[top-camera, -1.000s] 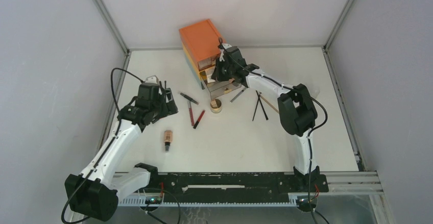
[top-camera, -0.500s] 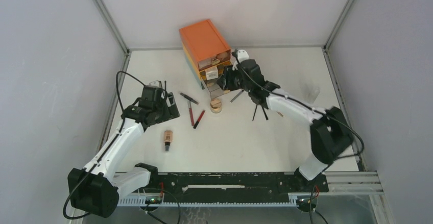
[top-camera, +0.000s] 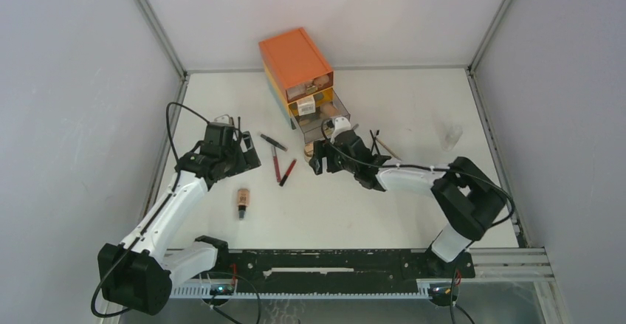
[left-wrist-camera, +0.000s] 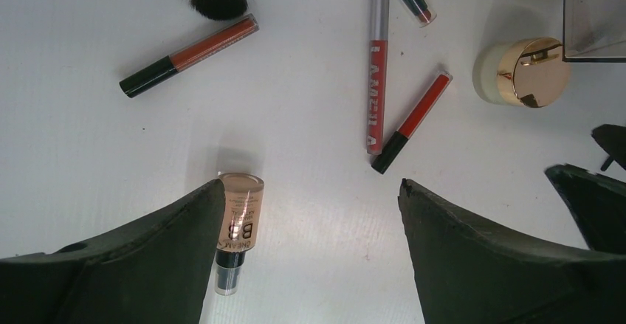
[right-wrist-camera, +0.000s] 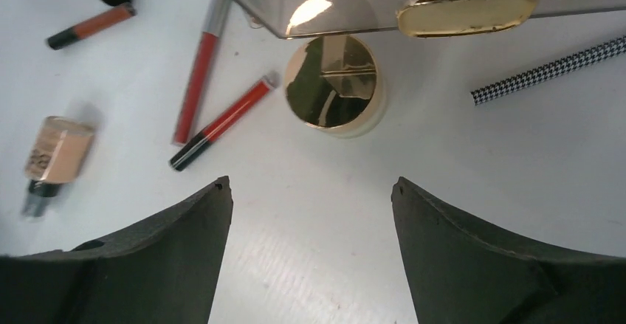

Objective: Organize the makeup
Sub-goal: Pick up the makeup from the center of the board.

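Top external chk. SUP: state of both arms?

OP: Both tools have jaws apart, nothing held. My left gripper [top-camera: 236, 150] hangs over the left-centre of the table [top-camera: 413, 213]. My right gripper [top-camera: 325, 154] sits low, just in front of the orange chest [top-camera: 294, 54], whose middle drawer [top-camera: 328, 114] is pulled out.

SUP: Where's the makeup?

OP: Some pcs show inside the drawers; the rest lie loose. Right wrist cam: gold-lid round jar [right-wrist-camera: 336, 82] just beside the drawer front, red gloss tube [right-wrist-camera: 221, 121] and red pencil [right-wrist-camera: 199, 80] to its left, houndstooth stick [right-wrist-camera: 550, 69] well to the right. Left wrist cam: foundation bottle [left-wrist-camera: 242, 206] lying flat, right by one finger of that gripper.

SUP: Step in hand?

OP: My read: btwn picks. Loose items go into the open drawer, and several remain.

SUP: Next move req'ts?

OP: 1) Pick one target; the jar is nearest the right tool. 2) Centre the jaws over it. It's wide, so keep full spread. 3) Descend w/o nudging the drawer wall. 4) Close, lift clear of the wall, then release inside. I'd say the left arm fits the bottle; it may roll, so grip across the body.
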